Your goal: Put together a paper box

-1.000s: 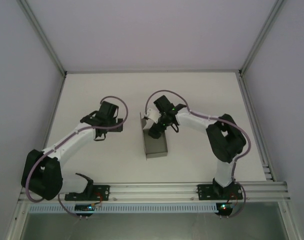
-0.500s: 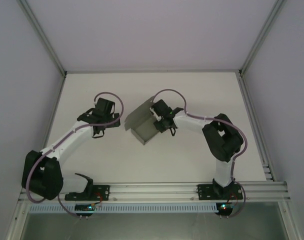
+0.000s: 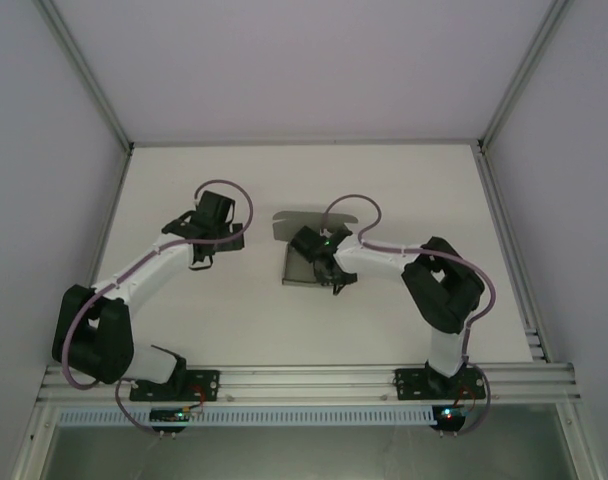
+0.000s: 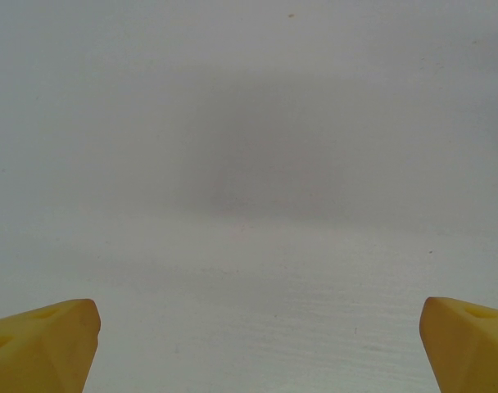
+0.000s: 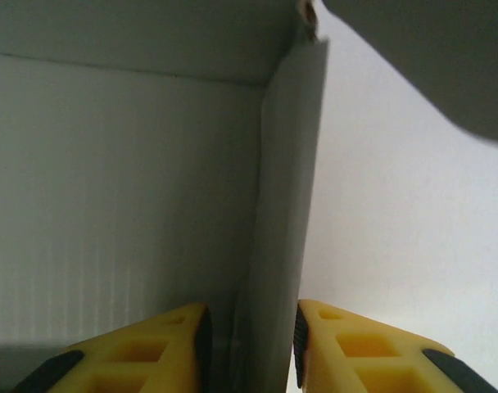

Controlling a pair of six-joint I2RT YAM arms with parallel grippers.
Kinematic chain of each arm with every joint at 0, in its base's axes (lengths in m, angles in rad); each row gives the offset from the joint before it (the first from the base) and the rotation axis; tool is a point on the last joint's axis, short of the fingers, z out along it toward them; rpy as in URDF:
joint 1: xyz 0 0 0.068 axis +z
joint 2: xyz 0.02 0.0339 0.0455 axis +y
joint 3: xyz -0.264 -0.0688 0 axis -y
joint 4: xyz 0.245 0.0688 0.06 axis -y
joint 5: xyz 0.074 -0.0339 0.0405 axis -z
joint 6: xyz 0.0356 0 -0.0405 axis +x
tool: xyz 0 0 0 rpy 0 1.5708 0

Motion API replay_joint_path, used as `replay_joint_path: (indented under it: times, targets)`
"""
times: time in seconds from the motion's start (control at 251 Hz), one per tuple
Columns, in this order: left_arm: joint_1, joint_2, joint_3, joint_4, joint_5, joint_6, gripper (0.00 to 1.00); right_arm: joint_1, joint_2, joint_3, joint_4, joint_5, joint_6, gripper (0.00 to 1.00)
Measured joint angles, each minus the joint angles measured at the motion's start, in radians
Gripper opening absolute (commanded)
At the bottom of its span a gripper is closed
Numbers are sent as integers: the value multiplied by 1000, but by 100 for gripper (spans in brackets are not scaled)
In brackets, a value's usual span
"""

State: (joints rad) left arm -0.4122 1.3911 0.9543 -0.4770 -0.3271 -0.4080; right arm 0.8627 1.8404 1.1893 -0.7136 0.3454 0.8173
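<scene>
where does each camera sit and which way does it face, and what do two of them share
top external: above and behind the arms, looking down on the table; left arm and right arm show, paper box mid-table.
left wrist: on the left wrist, facing down at bare table; left fingers wide apart in the bottom corners.
right wrist: on the right wrist, facing the paper box up close; right fingers straddle one wall.
shared: top external and right wrist both show the paper box.
</scene>
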Motion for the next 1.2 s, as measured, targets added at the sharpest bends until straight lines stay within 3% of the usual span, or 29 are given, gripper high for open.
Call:
replay_joint_path:
  times: [0.223, 0.355, 0.555, 0.607, 0.623, 0.714, 0.846, 0.954, 1.038, 1.197]
  targets:
    - [0, -63, -56, 126, 160, 112, 100, 19, 0, 12, -42, 41, 36, 34]
    - [-2, -116, -97, 192, 281, 188, 100, 20, -21, 13, -42, 58, 17, 46]
    - [-9, -135, -95, 251, 505, 336, 100, 55, -202, -1, 11, 175, -120, 80]
    - [-17, -111, -69, 247, 557, 375, 100, 56, -268, -13, 42, 205, -191, 97]
    - [-21, -101, -60, 246, 569, 386, 99, 53, -290, -19, 55, 213, -210, 99]
    - [-45, -32, 12, 234, 616, 459, 100, 21, -375, -50, 131, 219, -368, 99]
    - [-83, 85, 135, 185, 631, 560, 100, -93, -402, -64, 223, 135, -571, 99]
    - [-99, 160, 203, 145, 632, 627, 91, -181, -399, -74, 277, 21, -697, 99]
    - [-100, 201, 234, 106, 634, 666, 85, -222, -389, -76, 305, -71, -768, 92]
    - [-100, 227, 246, 59, 626, 703, 80, -269, -365, -76, 330, -209, -845, 67]
